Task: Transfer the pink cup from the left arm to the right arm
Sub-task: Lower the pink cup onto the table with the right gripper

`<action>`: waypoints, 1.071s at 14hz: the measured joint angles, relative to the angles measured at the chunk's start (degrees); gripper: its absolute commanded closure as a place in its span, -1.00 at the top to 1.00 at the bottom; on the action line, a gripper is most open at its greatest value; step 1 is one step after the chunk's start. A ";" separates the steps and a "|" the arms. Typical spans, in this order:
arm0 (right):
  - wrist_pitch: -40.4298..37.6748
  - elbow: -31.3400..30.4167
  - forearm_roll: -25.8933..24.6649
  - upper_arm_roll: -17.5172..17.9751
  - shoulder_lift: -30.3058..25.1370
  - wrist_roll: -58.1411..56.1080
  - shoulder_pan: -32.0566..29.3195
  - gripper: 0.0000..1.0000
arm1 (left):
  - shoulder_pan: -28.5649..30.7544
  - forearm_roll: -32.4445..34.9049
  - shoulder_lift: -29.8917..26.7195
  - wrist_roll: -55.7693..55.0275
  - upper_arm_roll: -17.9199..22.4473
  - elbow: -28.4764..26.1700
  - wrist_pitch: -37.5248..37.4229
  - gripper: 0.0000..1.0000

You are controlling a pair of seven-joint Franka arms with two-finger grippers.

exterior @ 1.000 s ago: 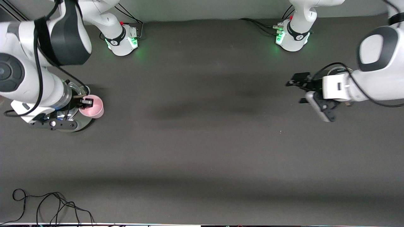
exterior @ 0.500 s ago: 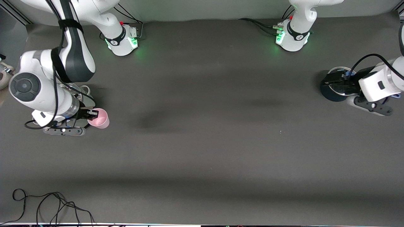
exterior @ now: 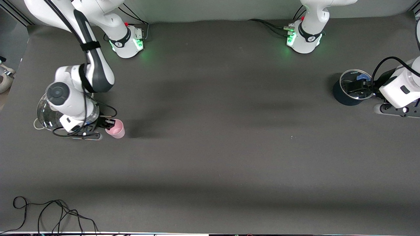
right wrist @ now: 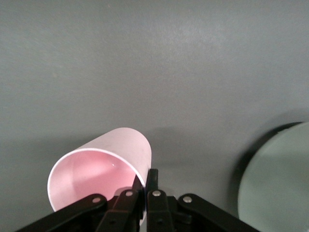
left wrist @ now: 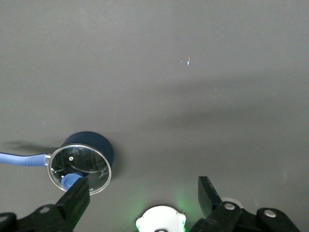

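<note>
So your right gripper (exterior: 106, 125) has dropped low near the right arm's end of the table, fingers pinched shut on the pink cup's (exterior: 115, 129) rim beside a glass lid (exterior: 44, 113). Your left gripper (exterior: 357, 87), wide open and empty, has backed off over the blue pot (exterior: 341, 96).

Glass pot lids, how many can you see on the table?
2. One round clear glass lid lies at the right arm's end, partly under that arm. The other glass lid sits on a dark blue pot at the left arm's end.
</note>
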 measured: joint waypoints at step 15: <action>6.17 -0.16 0.08 -0.15 4.13 0.04 0.01 0.99 | -0.77 -0.05 -7.72 -2.52 0.32 -9.11 7.72 1.00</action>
